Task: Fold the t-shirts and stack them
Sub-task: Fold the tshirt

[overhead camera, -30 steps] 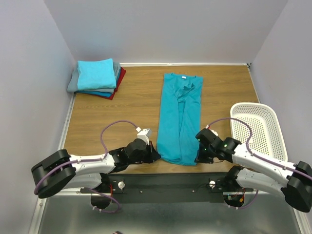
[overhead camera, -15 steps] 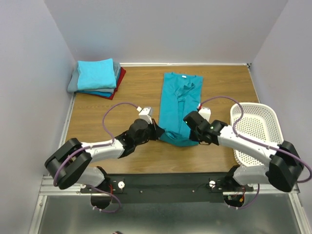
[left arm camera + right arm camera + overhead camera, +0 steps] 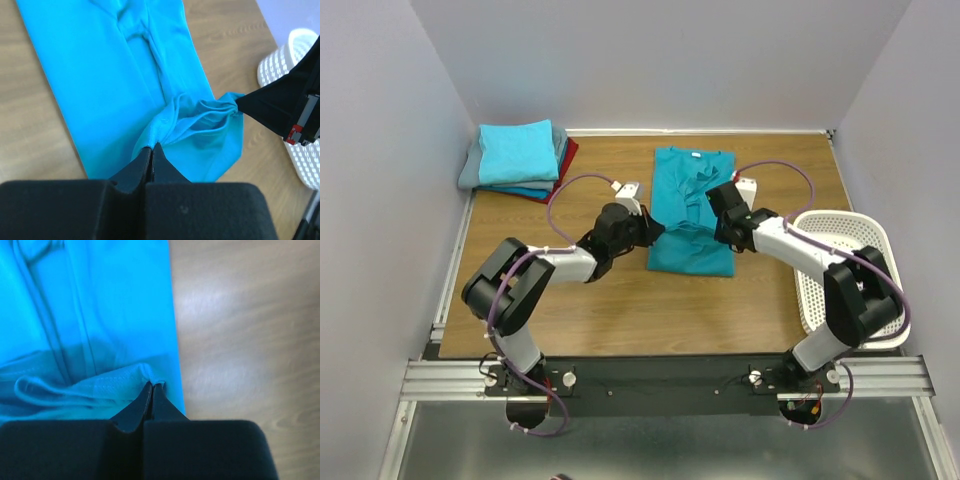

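A teal-blue t-shirt (image 3: 690, 250) lies lengthwise in the table's middle, folded into a narrow strip, collar at the far end. Its near hem is lifted and carried over its middle. My left gripper (image 3: 654, 228) is shut on the hem's left corner, shown in the left wrist view (image 3: 151, 146). My right gripper (image 3: 723, 226) is shut on the right corner, shown in the right wrist view (image 3: 152, 384). The hem (image 3: 200, 117) sags bunched between the two grippers. A stack of folded t-shirts (image 3: 518, 160), turquoise on top with grey and dark red beneath, sits at the far left corner.
A white perforated basket (image 3: 850, 260) stands at the table's right edge, close behind my right arm; it also shows in the left wrist view (image 3: 295, 65). Walls close in the table on the left, far and right sides.
Both grippers have moved from the near edge toward the far side, carrying the t-shirt's near hem up and over its middle. The shirt's visible length has shortened.
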### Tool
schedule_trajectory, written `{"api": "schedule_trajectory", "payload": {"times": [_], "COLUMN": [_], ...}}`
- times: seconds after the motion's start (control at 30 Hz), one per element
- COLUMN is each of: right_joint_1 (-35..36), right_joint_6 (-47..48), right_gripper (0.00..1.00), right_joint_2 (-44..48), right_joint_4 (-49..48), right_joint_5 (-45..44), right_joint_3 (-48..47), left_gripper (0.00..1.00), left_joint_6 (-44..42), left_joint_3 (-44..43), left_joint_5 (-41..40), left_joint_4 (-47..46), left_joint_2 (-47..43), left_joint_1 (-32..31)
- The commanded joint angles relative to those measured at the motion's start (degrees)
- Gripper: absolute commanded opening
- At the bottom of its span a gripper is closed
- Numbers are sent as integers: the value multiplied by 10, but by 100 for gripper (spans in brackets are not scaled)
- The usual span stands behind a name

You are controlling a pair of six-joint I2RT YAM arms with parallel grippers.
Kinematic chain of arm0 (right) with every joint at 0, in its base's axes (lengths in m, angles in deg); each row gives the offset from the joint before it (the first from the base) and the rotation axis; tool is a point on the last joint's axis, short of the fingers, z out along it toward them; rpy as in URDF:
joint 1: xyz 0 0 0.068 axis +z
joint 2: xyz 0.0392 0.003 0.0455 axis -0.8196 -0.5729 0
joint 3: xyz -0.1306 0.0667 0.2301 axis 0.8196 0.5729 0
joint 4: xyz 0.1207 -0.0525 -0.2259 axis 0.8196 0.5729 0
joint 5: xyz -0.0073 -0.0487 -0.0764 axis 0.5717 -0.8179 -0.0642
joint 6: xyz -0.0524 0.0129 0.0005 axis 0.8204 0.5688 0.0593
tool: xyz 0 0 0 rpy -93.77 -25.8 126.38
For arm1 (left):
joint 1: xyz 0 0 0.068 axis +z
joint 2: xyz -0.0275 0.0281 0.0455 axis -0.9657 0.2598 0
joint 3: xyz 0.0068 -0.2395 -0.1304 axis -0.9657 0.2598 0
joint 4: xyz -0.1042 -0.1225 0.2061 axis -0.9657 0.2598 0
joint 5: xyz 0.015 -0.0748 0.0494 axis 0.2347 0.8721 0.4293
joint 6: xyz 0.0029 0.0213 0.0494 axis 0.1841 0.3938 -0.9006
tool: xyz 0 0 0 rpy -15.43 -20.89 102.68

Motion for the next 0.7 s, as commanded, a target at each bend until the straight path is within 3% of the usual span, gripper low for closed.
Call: {"api": "schedule_trajectory", "payload": {"times": [0.0, 0.47, 0.53, 0.6, 0.63, 0.67], "right_joint_1": [-27, -73, -76, -81, -84, -86], "right_joint_6": [53, 92, 90, 90, 93, 94], "right_gripper": [0, 0, 0, 0, 11, 28], "right_joint_2": [-42, -199, -207, -219, -222, -225], "right_joint_4": [-50, -62, -62, -63, -63, -63], "right_joint_5": [-13, -11, -11, -8, -4, 4], "right_joint_3": [-47, -177, -182, -196, -201, -209], "left_gripper": [0, 2, 11, 31, 42, 57], "left_joint_6": [-23, -43, -45, -58, -61, -68], "left_joint_3": [-52, -186, -199, -213, -219, -228], "left_joint_5": [47, 138, 147, 152, 153, 154], "left_joint_4": [-42, -32, -29, -29, -26, -17], "left_joint_2": [54, 196, 212, 225, 231, 230], "left_joint_1": [25, 102, 110, 117, 119, 121]}}
